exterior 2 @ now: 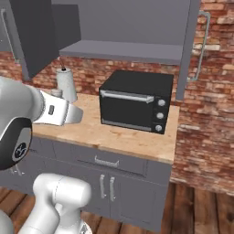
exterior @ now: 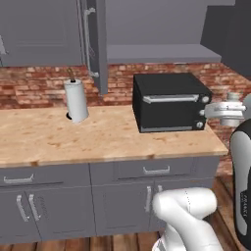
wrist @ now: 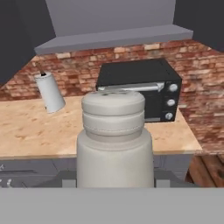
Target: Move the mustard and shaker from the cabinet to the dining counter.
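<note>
One long wood-grain bench [exterior: 98,139] spans the scene before us, set on grey drawer units [exterior: 117,196] against a red brick wall [exterior: 34,83]. Above it hangs the cabinet [exterior 2: 123,27] with both tall doors swung open; its shelf [wrist: 113,39] is bare where we can see it, and a silver bar handle [exterior: 88,39] runs down the left door.

On the right part of the bench stands a black toaster oven [exterior: 169,100], its door closed and its knobs on the right of its front. Well to its left, near the wall, a white paper towel roll [exterior: 76,100] stands upright on its holder.

The shaker [wrist: 113,135], grey with a ribbed rounded top, sits upright and very close in the hand view, covering the middle of it. In the left base view we see it [exterior: 230,110] at the end of the arm, in the air off the right end of the bench, beside the oven. The tool [exterior: 234,112] seems to carry it, but its fingers are hidden, so we cannot tell how the jaws stand.
</note>
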You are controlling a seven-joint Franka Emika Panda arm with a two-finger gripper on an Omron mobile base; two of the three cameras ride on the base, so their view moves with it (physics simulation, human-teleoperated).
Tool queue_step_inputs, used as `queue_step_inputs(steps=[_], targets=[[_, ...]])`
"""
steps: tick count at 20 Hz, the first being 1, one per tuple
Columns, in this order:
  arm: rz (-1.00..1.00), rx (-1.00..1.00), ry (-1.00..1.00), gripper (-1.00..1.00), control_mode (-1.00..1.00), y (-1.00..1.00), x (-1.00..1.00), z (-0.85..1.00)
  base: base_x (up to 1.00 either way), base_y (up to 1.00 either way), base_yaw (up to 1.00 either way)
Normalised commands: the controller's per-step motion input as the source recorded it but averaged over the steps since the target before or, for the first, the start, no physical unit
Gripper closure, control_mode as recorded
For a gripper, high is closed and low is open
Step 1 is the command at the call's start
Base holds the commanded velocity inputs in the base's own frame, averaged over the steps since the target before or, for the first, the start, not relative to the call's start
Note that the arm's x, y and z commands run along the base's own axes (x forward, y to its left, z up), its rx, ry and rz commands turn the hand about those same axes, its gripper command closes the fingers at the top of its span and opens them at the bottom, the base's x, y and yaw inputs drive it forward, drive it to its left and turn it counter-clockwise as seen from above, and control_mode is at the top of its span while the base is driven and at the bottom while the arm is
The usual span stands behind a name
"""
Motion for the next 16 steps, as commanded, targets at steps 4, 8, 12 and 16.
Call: queue_step_inputs(steps=[4, 8, 12, 16], targets=[[0.0, 0.0, 0.0, 1.0, 1.0, 0.0, 0.0, 0.0, -0.71, 0.05, 0.47], [0.0, 0.0, 0.0, 1.0, 1.0, 0.0, 0.0, 0.0, -0.34, 0.0, 0.87], [0.0, 0.0, 0.0, 1.0, 1.0, 0.0, 0.0, 0.0, -0.08, 0.0, 1.0], [0.0, 0.0, 0.0, 1.0, 1.0, 0.0, 0.0, 0.0, -0.05, 0.0, 1.0]])
